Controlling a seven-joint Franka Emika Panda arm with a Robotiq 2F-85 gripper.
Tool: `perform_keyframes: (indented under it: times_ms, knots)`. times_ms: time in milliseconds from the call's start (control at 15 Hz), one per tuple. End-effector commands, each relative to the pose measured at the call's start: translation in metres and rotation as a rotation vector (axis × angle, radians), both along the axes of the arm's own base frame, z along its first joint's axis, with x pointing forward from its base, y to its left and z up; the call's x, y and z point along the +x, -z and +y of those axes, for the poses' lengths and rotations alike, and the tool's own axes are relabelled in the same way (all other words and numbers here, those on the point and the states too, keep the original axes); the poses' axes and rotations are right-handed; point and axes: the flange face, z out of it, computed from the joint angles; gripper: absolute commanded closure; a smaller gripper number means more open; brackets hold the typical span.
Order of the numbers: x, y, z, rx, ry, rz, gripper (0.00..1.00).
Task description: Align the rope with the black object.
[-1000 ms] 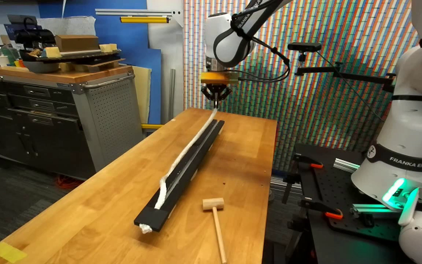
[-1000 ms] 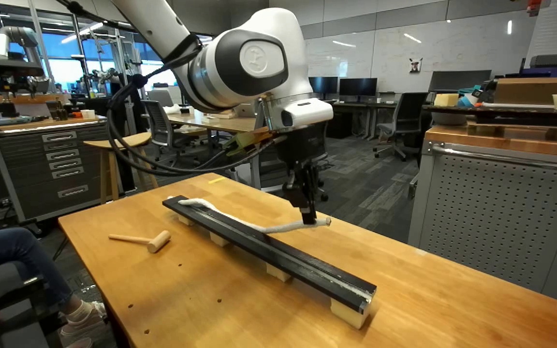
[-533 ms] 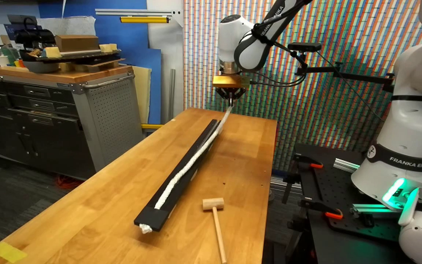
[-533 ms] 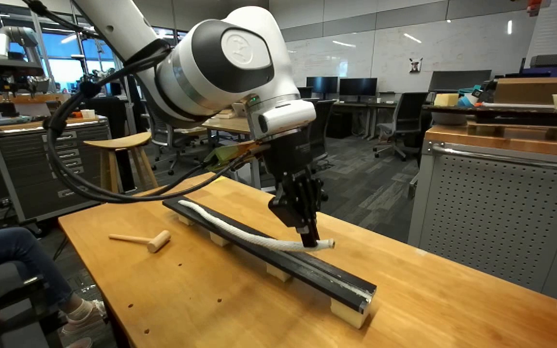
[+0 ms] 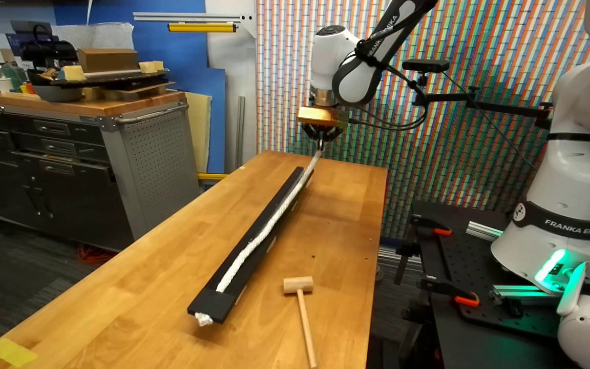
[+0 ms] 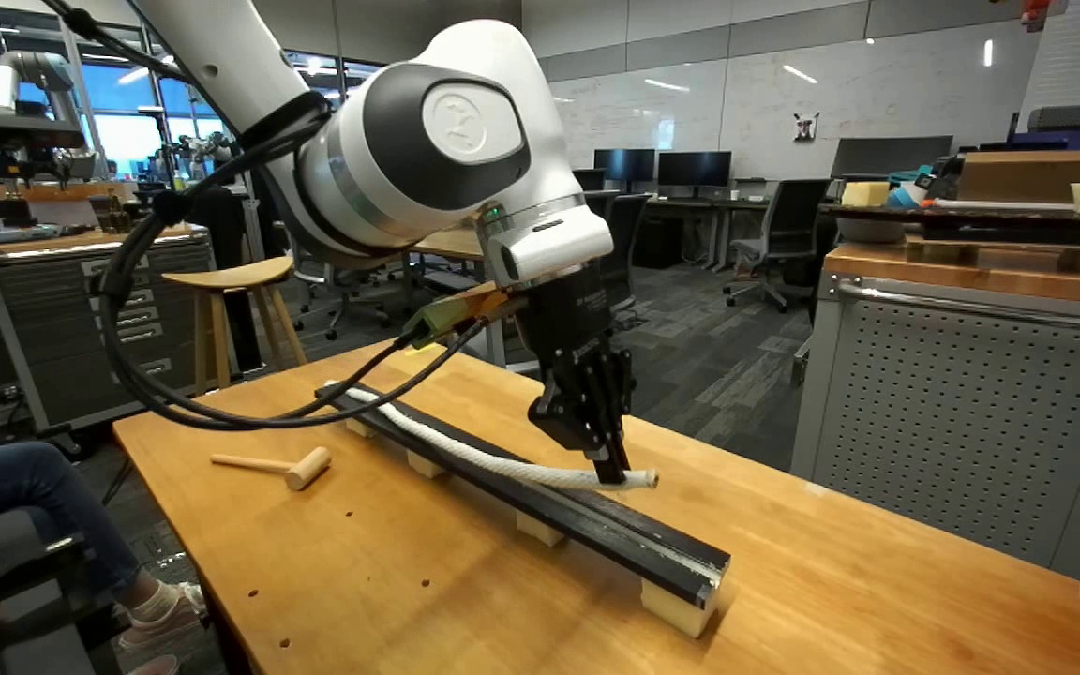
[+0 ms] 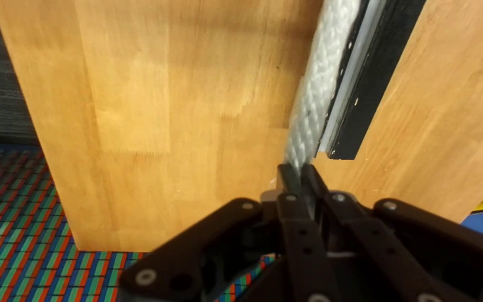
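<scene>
The tool (image 7: pixel 299 170) pinches the rope (image 6: pixel 484 458) above the black bar (image 6: pixel 554 506)

The tool's jaws are closed together on the rope near one end, held up off the desk (image 6: pixel 362 581); in an exterior view a short stub of it pokes out past the grip. From there the rope slopes down and runs along the bar toward the end away from the tool, bending slightly on the way. Exactly where it leaves the bar's surface is hard to tell from here. In the wrist view it covers one side of the bar, beside the pale groove (image 7: pixel 351 79). A white tuft (image 5: pixel 203 320) sticks out at the end away from the tool. Small blocks (image 6: pixel 678 609) prop the bar up. A wooden mallet (image 6: pixel 307 469) lies on the desk, apart from the bar. Someone's leg (image 6: pixel 34 483) in jeans shows beside the desk.
</scene>
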Motion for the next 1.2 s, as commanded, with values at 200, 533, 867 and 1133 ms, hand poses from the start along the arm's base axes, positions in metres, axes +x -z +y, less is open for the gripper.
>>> perform_keyframes:
  times_ms: [200,533,867,1133]
  knots:
    - [0.014,0.012,-0.017,0.06,0.043,-0.106,0.98]
    - [0.029,0.032,-0.025,0.116,0.043,-0.155,0.98]
    - [0.043,0.049,-0.038,0.134,0.037,-0.141,0.98]
    - [0.051,0.065,-0.047,0.135,0.041,-0.113,0.98]
